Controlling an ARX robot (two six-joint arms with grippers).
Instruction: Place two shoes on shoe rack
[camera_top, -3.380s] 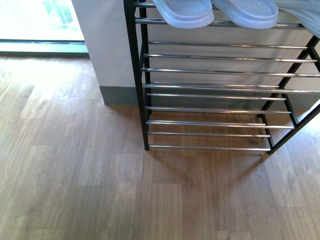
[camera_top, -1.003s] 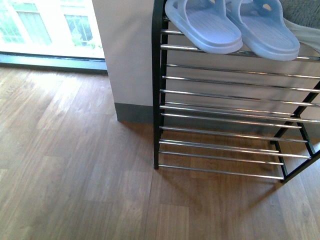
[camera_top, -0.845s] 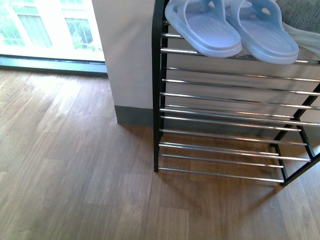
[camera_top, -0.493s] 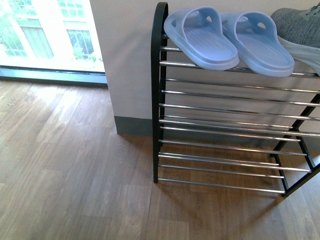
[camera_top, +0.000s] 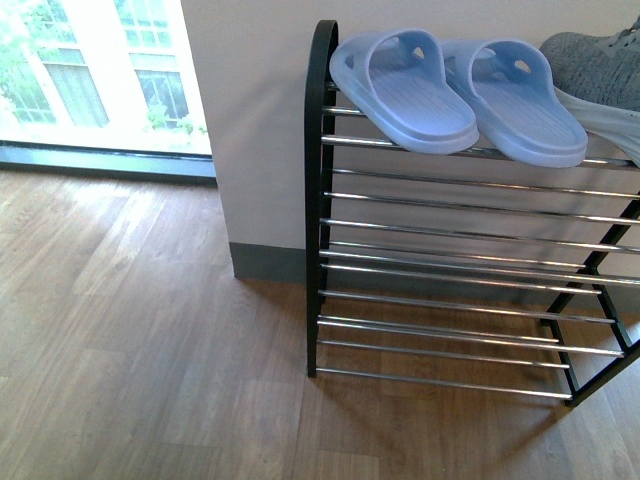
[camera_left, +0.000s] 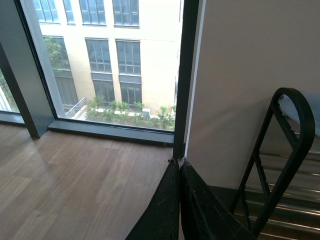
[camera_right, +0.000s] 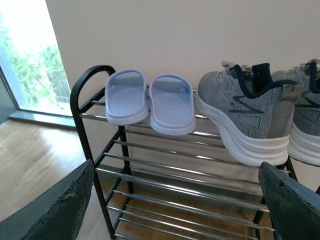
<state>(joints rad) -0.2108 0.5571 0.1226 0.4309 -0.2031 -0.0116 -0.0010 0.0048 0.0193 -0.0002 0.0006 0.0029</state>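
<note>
The black shoe rack (camera_top: 318, 250) with chrome bars stands against the wall; its rounded end shows in the left wrist view as shoe rack (camera_left: 295, 130) and its tiers as shoe rack (camera_right: 82, 115). Two grey sneakers rest on the top tier: one shoe (camera_right: 240, 112) in full, the second shoe (camera_right: 307, 130) cut by the frame edge. The front view catches only a grey shoe (camera_top: 600, 70) at its right edge. My left gripper (camera_left: 179, 162) is shut and empty, beside the rack's end. My right gripper (camera_right: 175, 200) is open, facing the rack's middle tiers.
A pair of pale blue slippers (camera_top: 455, 85) lies on the top tier to the left of the sneakers, slippers (camera_right: 150, 102). A white wall pillar (camera_top: 250, 130) stands behind the rack, a floor-to-ceiling window (camera_top: 90, 80) to its left. Wood floor (camera_top: 150, 350) spreads in front.
The front view has tilted upward: the rack and slippers slid down in the picture, and the grey sneaker at the right edge has come into view.
</note>
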